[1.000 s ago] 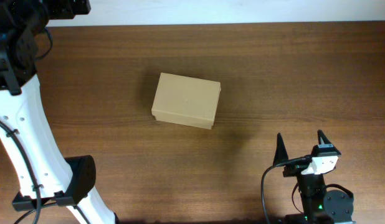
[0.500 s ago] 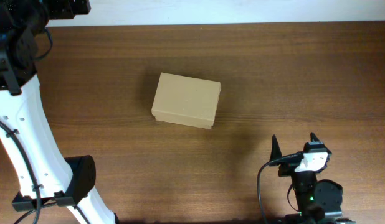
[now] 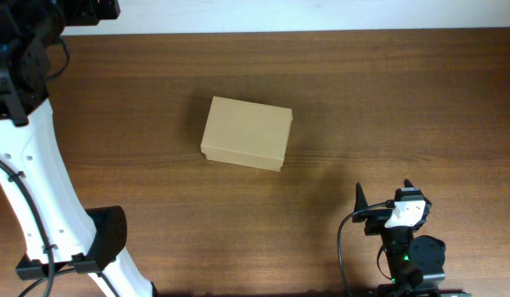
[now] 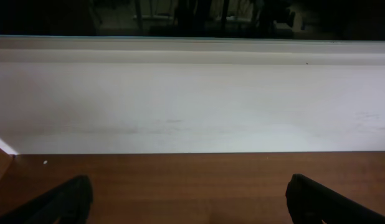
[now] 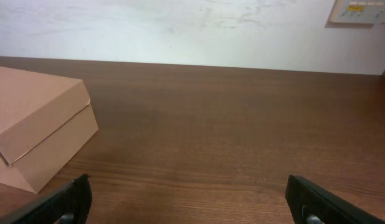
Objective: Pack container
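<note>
1. The container [image 3: 246, 133] rests flat on the surface [image 3: 420, 91], about midway across and toward the far half. Its flap lid looks shut.
2. Its long axis runs roughly side to side across the surface, slightly skewed, so a long wall faces the near edge.
3. The right fingers [image 3: 360, 200] are spread wide and hold nothing. They sit low by the near edge with their tips aimed at the far side. The container lies ahead of them and off to their left, well apart. In the right wrist view it [image 5: 37, 124] shows only at the left margin, one corner turned toward the camera.
4. The left fingers [image 4: 61, 202] are also spread and empty. They face a white band [image 4: 192, 106] past the surface's far edge, and the container is outside their view.
5. The right arm looks the nearer one. Its next move would likely need a swing forward and left, lining up across the container's short width.
</note>
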